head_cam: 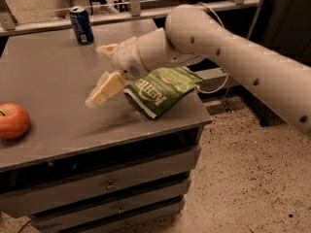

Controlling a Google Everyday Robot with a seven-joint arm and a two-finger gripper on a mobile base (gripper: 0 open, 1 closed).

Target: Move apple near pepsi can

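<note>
The red-orange apple lies at the front left edge of the grey table. The dark blue pepsi can stands upright at the table's back, left of centre. My gripper hangs over the middle of the table, pointing left, with its two cream fingers spread apart and nothing between them. It is well to the right of the apple and in front of the can, touching neither.
A green chip bag lies at the table's right front, partly under my arm. The table has drawers below. A metal rail runs behind it. Speckled floor lies to the right.
</note>
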